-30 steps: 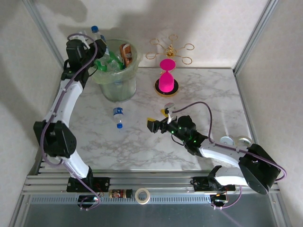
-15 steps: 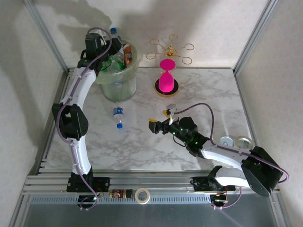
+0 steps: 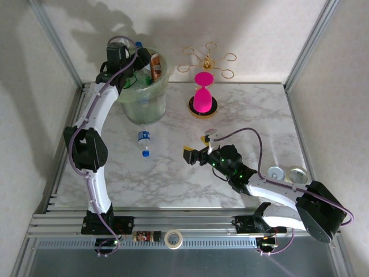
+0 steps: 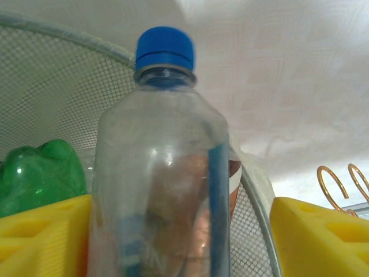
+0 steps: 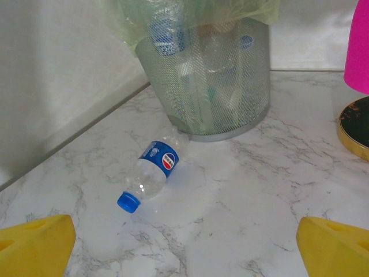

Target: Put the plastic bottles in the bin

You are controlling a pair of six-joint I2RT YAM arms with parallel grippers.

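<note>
We saw L gripper (image 4: 179,231) released: one pad (image 4: 314,231) clear of the blue-cap bottle (image 4: 164,173) btwn its jaws, bin (image 4: 57,86) right behind. R gripper (image 5: 184,236) was wide open, empty; another bottle (image 5: 154,173) lay ahead-left.

Bystanders on the marble desk

A pink hourglass (image 3: 203,92) stands upright on a gold-rimmed dark base at the back of the white-veined desk (image 3: 173,173), just in front of a gold wire stand (image 3: 207,60) with looped arms. Two round silver discs (image 3: 277,172) lie side by side near the right edge. A tape roll (image 3: 173,238) and a small brown object (image 3: 147,236) rest on the front metal rail (image 3: 69,222).
</note>
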